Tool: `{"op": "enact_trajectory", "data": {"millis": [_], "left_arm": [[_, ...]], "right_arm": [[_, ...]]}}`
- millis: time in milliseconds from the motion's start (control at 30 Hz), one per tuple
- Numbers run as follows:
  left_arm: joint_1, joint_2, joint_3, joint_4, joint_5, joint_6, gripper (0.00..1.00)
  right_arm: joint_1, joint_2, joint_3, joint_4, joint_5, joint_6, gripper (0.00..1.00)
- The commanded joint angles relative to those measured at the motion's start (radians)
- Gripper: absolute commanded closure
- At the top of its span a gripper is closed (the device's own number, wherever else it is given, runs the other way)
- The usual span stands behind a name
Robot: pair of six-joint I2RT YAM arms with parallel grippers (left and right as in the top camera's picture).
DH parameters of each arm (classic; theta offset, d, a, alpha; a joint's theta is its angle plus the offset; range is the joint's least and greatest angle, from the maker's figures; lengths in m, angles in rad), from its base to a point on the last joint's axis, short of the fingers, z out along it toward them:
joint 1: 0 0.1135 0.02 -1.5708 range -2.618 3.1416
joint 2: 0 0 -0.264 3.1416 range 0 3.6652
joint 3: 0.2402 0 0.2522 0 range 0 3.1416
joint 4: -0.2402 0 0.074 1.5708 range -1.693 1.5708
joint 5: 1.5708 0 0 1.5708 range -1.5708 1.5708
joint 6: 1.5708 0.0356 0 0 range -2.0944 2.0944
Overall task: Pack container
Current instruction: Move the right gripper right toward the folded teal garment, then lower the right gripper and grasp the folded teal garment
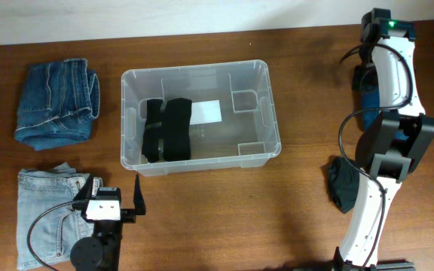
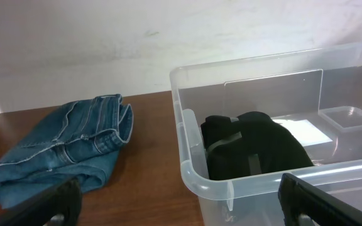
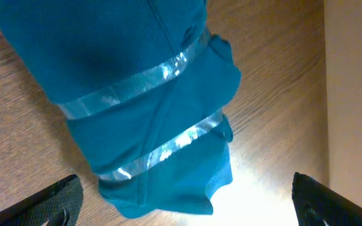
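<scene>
Container sits well to the left of your right claw and just ahead of your left claw, with a black bundle inside. Both claws are spread and empty. The teal garment lies directly under the right claw, so you likely lower, pinch it and carry it left.

place: robot lab | cues: wooden table, robot arm, bare wall

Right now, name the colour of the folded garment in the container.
Black garment; best in left wrist view.
</scene>
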Motion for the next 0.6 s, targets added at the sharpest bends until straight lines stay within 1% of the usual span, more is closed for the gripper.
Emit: {"op": "enact_trajectory", "data": {"millis": [0, 567], "left_arm": [[0.002, -0.006, -0.004, -0.002, 0.011, 0.009, 0.01], [0.002, -0.006, -0.004, -0.002, 0.011, 0.009, 0.0]], "right_arm": [[0.01, 0.038, -0.024, 0.019, 0.021, -0.032, 0.02], [0.026, 0.096, -0.062, 0.032, 0.024, -0.06, 0.02]]}}
